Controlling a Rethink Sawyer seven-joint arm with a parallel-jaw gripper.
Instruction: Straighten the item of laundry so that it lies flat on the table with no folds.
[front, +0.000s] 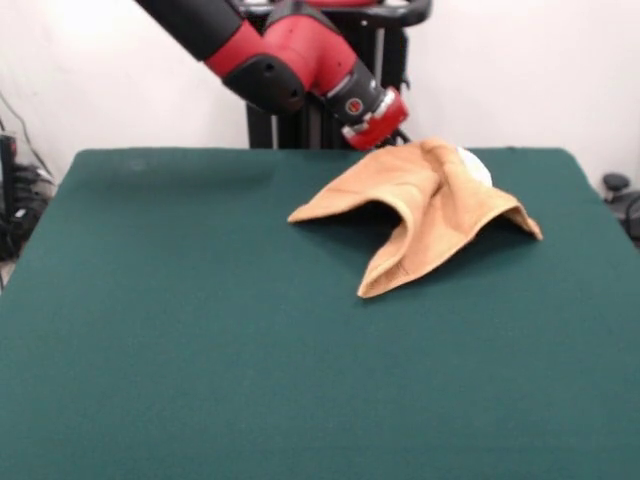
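Note:
The orange-tan towel (430, 205) hangs bunched like a tent over the far right part of the dark green table (200, 350). Its peak is raised next to the end of the red and black arm. Three corners droop outward, with shadow beneath them. My gripper (408, 138) sits at the towel's top far edge, mostly hidden behind the cloth, and holds the towel up by that peak. A small white patch (476, 166) shows at the towel's upper right; I cannot tell whether it is the tag.
The robot's black pedestal (300, 125) stands behind the table's far edge. Cables and dark equipment (20, 200) are at the left edge, and a dark object (617, 185) lies off the right edge.

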